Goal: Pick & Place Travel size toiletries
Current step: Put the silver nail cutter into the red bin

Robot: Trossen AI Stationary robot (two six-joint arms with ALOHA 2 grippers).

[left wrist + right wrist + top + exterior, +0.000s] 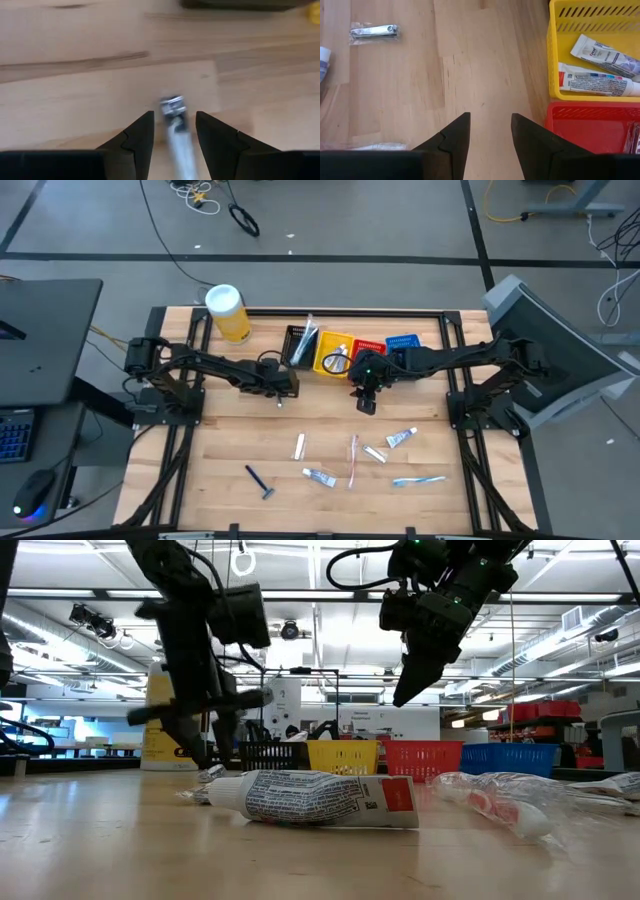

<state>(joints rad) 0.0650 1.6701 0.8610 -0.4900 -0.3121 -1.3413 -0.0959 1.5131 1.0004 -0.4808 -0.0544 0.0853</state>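
Observation:
My left gripper (287, 390) (174, 116) hangs open, low over the table's middle in front of the black basket (300, 345). A slim silvery clipper-like item (173, 125) shows between its fingers with a gap on each side. My right gripper (365, 402) (490, 117) hangs open and empty above bare wood, near the yellow basket (552, 50), which holds two white tubes (600, 50). Several more toiletries lie flat on the near half: tubes (320, 476), a toothbrush (420, 480), a dark blue razor (260, 480). A wrapped nail clipper (374, 31) lies on the wood.
A row of small baskets stands at the far side: black, yellow, red (368, 348) and blue (403, 343). A big yellow canister with a white lid (228, 312) stands at the far left. Bare wood lies between the baskets and the scattered items.

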